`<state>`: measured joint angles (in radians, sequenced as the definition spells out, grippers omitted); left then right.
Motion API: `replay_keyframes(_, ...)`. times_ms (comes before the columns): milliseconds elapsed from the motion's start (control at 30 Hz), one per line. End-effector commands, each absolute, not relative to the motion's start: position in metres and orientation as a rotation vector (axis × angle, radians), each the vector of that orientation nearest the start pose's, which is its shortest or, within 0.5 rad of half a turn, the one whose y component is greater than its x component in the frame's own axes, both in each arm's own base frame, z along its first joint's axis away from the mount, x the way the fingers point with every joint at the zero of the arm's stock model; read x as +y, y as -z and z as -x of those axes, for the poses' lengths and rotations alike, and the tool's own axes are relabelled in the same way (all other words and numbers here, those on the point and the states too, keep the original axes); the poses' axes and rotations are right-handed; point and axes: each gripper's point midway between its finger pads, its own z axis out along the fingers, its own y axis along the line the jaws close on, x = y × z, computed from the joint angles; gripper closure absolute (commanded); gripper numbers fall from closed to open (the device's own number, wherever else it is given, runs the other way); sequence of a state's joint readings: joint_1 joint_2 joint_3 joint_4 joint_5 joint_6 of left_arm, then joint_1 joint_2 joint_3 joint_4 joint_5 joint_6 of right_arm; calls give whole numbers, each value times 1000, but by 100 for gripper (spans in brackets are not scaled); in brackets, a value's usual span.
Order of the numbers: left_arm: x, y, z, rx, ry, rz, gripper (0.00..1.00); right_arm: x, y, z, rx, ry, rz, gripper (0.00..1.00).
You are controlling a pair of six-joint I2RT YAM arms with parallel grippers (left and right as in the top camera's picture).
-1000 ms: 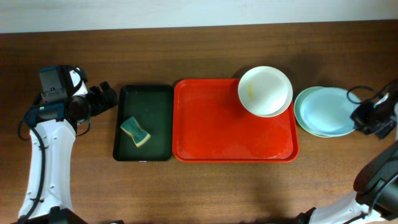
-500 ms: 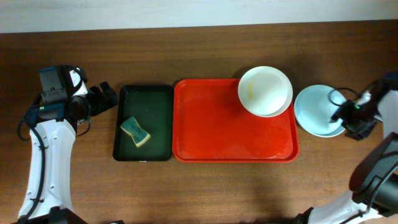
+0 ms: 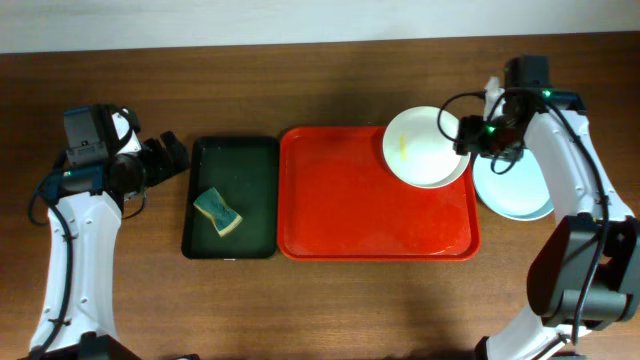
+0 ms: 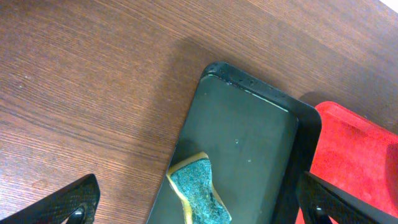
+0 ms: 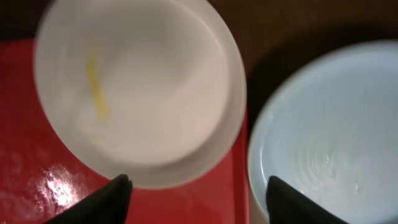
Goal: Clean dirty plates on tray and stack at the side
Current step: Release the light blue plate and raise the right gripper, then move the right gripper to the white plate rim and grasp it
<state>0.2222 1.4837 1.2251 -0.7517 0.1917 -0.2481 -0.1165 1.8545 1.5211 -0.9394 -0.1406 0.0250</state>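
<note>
A white plate (image 3: 425, 147) with a yellow smear (image 5: 94, 87) lies in the back right corner of the red tray (image 3: 350, 210). Right of the tray, a pale mint-green plate (image 3: 515, 190) rests on the table, partly under my right arm. My right gripper (image 3: 468, 138) hovers open over the gap between the two plates, holding nothing. In the right wrist view, the right gripper (image 5: 198, 186) has the white plate (image 5: 137, 87) on its left and the mint plate (image 5: 329, 137) on its right. My left gripper (image 3: 165, 158) stands open, left of the green tray.
A dark green tray (image 3: 232, 197) sits left of the red one, with a green-and-yellow sponge (image 3: 218, 211) lying in it. In the left wrist view the sponge (image 4: 199, 193) lies between the left gripper's (image 4: 200, 205) open fingers. Wooden table surrounds both trays.
My right gripper opened, letting go of the mint plate, and swung from the plate's right side up and left to the white plate's right rim. The left arm stayed put.
</note>
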Motion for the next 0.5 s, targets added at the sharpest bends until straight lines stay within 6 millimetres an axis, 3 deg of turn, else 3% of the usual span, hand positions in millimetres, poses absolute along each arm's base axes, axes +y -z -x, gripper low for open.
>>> replay_keyframes(0, 52, -172, -378, 2500, 261, 533, 1, -20, -119, -431, 2768, -168, -66, 28)
replay_keyframes(367, 52, -172, -378, 2500, 261, 533, 1, -23, -123, -446, 2708, -153, -60, 27)
replay_keyframes(467, 52, -172, -378, 2500, 261, 533, 1, -31, -117, -446, 2714, -84, -74, 24)
